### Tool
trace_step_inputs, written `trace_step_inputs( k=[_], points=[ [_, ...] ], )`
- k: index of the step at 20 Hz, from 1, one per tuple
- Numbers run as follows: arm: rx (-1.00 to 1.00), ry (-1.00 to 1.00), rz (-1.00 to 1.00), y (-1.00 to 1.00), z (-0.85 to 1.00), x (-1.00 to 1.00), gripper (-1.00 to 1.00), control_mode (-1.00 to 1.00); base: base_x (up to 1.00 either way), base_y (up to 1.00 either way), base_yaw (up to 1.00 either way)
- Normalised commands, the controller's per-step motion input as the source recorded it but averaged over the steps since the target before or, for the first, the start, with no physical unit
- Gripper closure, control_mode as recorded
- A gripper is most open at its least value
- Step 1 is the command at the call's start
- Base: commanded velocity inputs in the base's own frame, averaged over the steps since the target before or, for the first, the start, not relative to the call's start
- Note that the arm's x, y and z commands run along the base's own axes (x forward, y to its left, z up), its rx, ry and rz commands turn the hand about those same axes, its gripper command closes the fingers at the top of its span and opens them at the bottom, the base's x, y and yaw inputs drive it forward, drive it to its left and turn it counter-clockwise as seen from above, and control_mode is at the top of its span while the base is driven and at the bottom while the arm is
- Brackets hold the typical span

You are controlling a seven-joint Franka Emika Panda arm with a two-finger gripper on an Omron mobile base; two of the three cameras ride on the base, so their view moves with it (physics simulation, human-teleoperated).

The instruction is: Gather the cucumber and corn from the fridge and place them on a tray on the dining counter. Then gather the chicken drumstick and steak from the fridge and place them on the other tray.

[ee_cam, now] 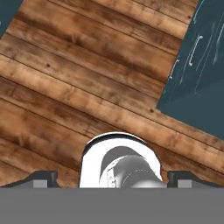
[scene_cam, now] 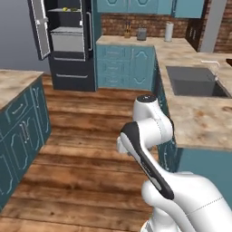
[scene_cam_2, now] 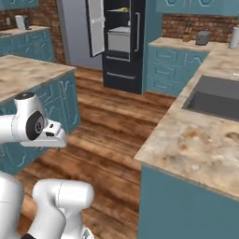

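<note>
Wooden plank flooring (scene_cam: 86,149) runs through a kitchen of teal cabinets and brick back wall, with mottled beige stone on every bench. At the far end stands the fridge (scene_cam: 72,68), tall and near-black, its left door (scene_cam: 41,27) swung open so the shelves and a pale drawer (scene_cam: 67,41) show. To the robot's right a long bench (scene_cam: 199,113) carries a dark sink (scene_cam: 192,81); to its left sits another stone-topped bench on a teal base (scene_cam: 18,86), most likely the dining counter, though no tray can be made out on the part in view. The white arm is folded over the open floor, well apart from the fridge. In the hand view the gripper (ee_cam: 113,179) points down at the planks, its jaws spread wide with nothing between them.

On the upper fridge shelf lie small yellow-green specks (scene_cam: 67,9), too small to tell apart; they may be the corn and cucumber. The drumstick and steak cannot be made out.

As a judgement, the task is at its opening step: nothing is gathered, and the robot stands short of the fridge. The next move calls for driving the base across the floor to the open door, then raising the arm to shelf height with the jaws left wide, aiming at the first vegetable.
</note>
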Motion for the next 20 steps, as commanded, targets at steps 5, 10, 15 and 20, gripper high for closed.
trace_step_inputs(
  k=[5,10,15,20],
  points=[
    [0.0,0.0,0.0,0.0,0.0,0.0,-1.0,1.0,1.0,1.0,-0.35],
    [0.0,0.0,0.0,0.0,0.0,0.0,-1.0,1.0,1.0,1.0,-0.35],
    [0.0,0.0,0.0,0.0,0.0,0.0,-1.0,1.0,1.0,1.0,-0.32],
    [0.0,0.0,0.0,0.0,0.0,0.0,-1.0,1.0,1.0,0.82,-0.19]
  ],
)
